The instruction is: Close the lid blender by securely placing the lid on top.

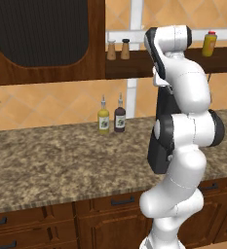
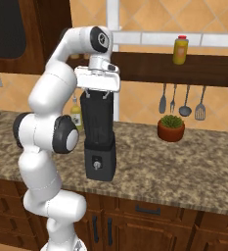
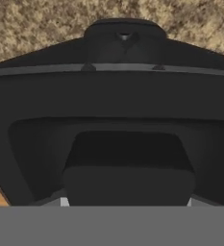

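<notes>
The blender (image 2: 101, 159) stands on the granite counter (image 2: 184, 166), a boxy dark base with a small silver knob under a tall dark jar. In the left base view my arm covers most of the blender (image 1: 156, 155). My gripper (image 2: 97, 95) points straight down, right at the jar's top. The hand view looks down into the blender's open jar (image 3: 108, 91), with its base showing beyond the rim. The black lid (image 3: 128, 185) sits flat between my widely spread fingers, just above the jar mouth, and my gripper (image 3: 128, 202) is shut on it.
Two sauce bottles (image 1: 103, 119) (image 1: 120, 116) stand at the wall left of the blender. To the right are a potted plant (image 2: 171, 127) and hanging utensils (image 2: 184, 103). A shelf above holds two shakers (image 1: 118, 49) and a yellow bottle (image 2: 180, 49).
</notes>
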